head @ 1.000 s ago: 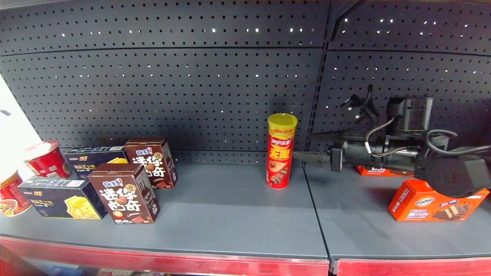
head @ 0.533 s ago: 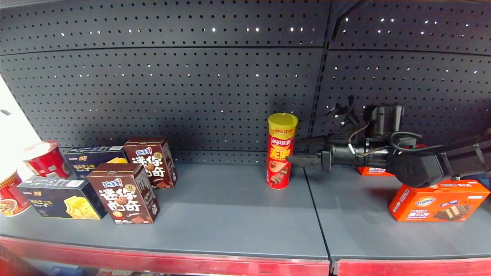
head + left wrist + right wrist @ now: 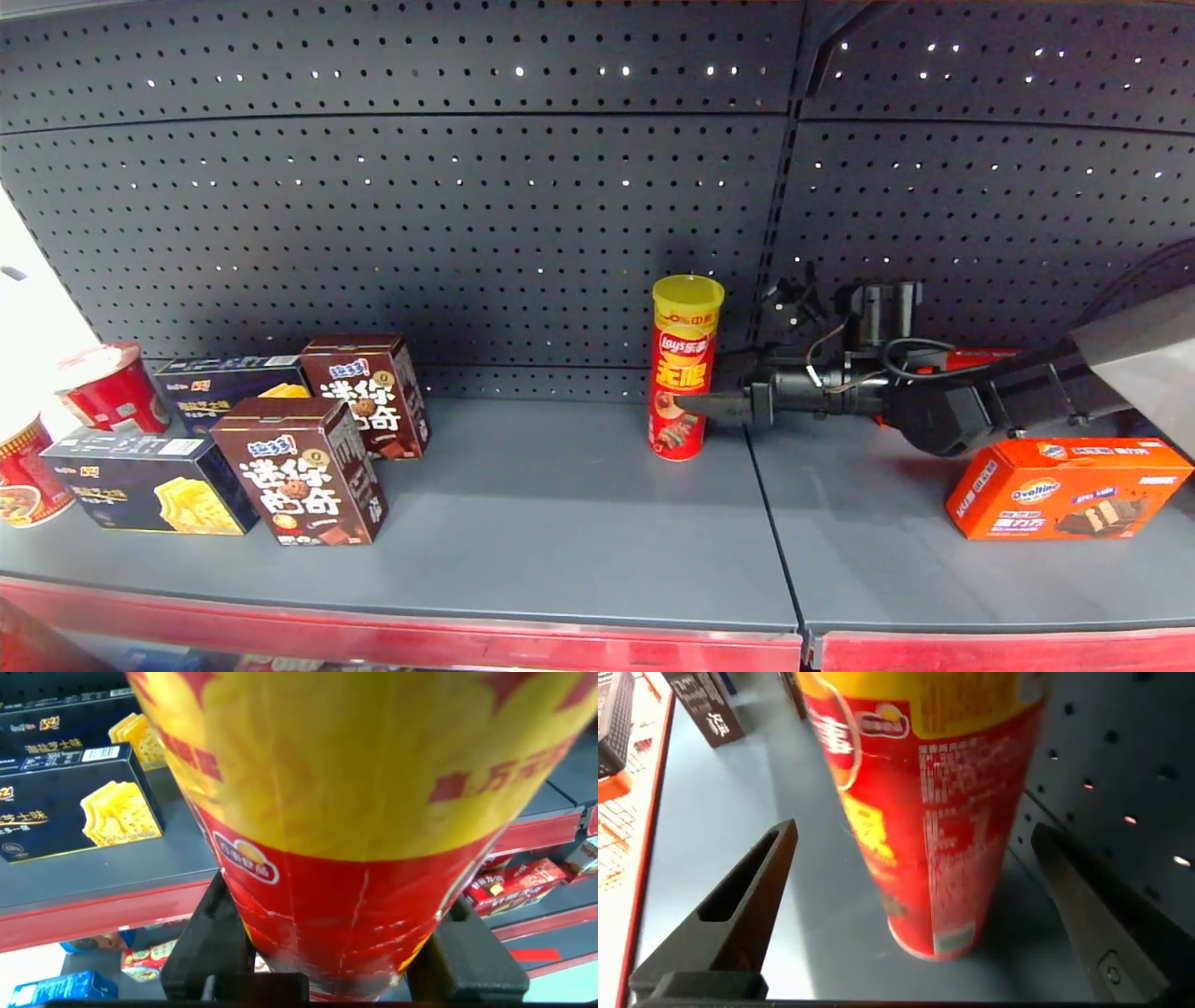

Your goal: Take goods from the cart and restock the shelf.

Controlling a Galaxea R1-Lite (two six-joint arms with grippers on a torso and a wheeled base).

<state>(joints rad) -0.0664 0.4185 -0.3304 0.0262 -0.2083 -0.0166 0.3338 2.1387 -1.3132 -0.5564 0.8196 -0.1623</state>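
right claw (image 3: 693,401) advanced, spread astride shelf can (image 3: 684,369) | left claw (image 3: 341,957) grips held can (image 3: 355,812), top cropped

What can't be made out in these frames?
- Head view: the orange pack at the back shows as a sliver; the right arm hides the rest.
- Head view: the noodle cup is cut off by the left edge.
- Left wrist view: the held can in the left end effector has both ends cut off by the frame and hides much of the shelf.
- Right wrist view: the shelf can has its top cut off by the frame.
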